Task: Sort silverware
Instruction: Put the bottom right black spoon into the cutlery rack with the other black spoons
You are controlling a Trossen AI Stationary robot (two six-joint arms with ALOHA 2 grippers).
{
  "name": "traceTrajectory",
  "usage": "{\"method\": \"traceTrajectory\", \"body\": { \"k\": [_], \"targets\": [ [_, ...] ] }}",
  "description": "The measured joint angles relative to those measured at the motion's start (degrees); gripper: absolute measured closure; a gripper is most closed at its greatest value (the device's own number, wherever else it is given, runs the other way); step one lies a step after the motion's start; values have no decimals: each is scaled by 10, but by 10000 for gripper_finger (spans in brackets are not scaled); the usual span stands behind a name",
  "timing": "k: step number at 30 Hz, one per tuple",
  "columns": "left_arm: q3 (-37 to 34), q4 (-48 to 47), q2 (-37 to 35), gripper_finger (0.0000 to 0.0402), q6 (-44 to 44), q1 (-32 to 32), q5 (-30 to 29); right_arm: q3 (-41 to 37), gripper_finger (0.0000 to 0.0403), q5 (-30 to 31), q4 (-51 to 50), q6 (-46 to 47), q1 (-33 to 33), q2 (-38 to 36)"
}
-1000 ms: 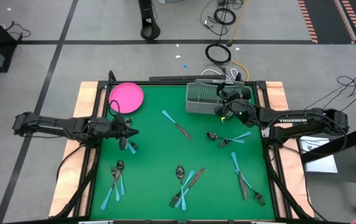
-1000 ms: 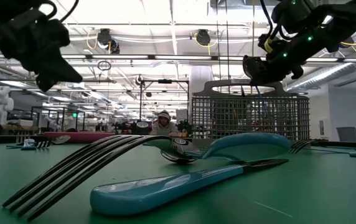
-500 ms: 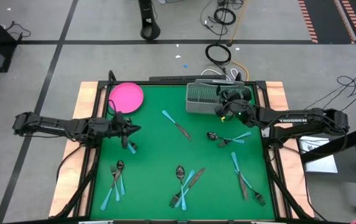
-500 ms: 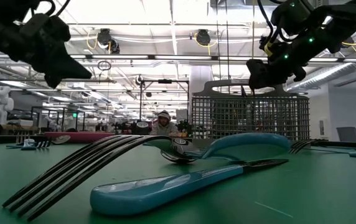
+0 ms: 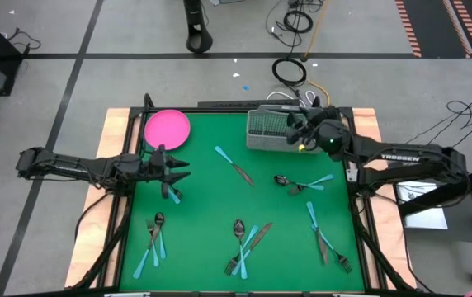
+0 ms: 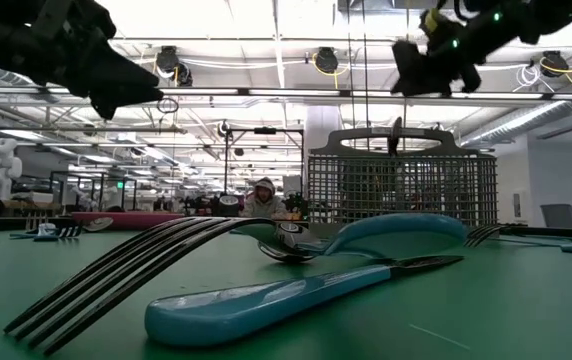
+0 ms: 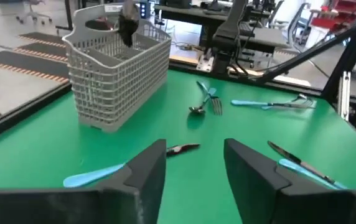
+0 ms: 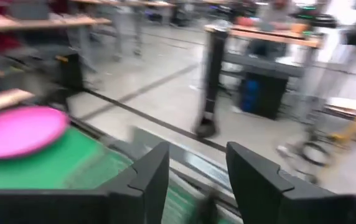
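Overhead and side views of a two-arm sorting cell. The right tool (image 5: 302, 134) hung above the wire basket (image 5: 267, 130) at the far edge of the green worktop (image 5: 211, 198), its fingers (image 8: 150, 180) spread apart with nothing between them; a position directly over the basket suits dropping a piece in upright, and in the low view one dark piece (image 6: 394, 137) stood out of the basket's rim beneath that tool, consistent with a utensil already delivered.

The left tool (image 5: 177, 171) hovered well above the left side of the worktop, fingers (image 7: 145, 171) likewise apart and empty, just beside a small group of silverware (image 5: 172, 194) lying flat below it. Whether a piece was just released or about to be picked cannot be told from these views.

The pink plate (image 5: 167, 129) sat at the far-left corner, bare so far as the overhead view showed.

The remaining silverware lay scattered flat on the worktop:
- a knife (image 5: 234, 166) alone near the centre;
- a spoon and fork cluster (image 5: 302, 183) towards the right;
- a crossed group (image 5: 247, 238) at the near edge;
- a group of three at near-left;
- several pieces (image 5: 325, 239) at near-right.

Most pieces lying loose and well apart from the basket suggests the sort was at an early stage. Overlapped handles in the crossed group may call for a careful single-piece pinch.
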Motion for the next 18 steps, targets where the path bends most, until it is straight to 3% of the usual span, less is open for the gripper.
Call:
{"method": "traceTrajectory", "body": {
  "k": [7,12,18],
  "targets": [
    [0,20,0,221,62,0,42,70,251,-188,-25,11,41,7],
    [0,29,0,221,76,0,83,133,257,-231,-112,34,104,53],
    [0,34,0,221,74,0,87,205,258,-274,-175,25,175,149]
  ]
}}
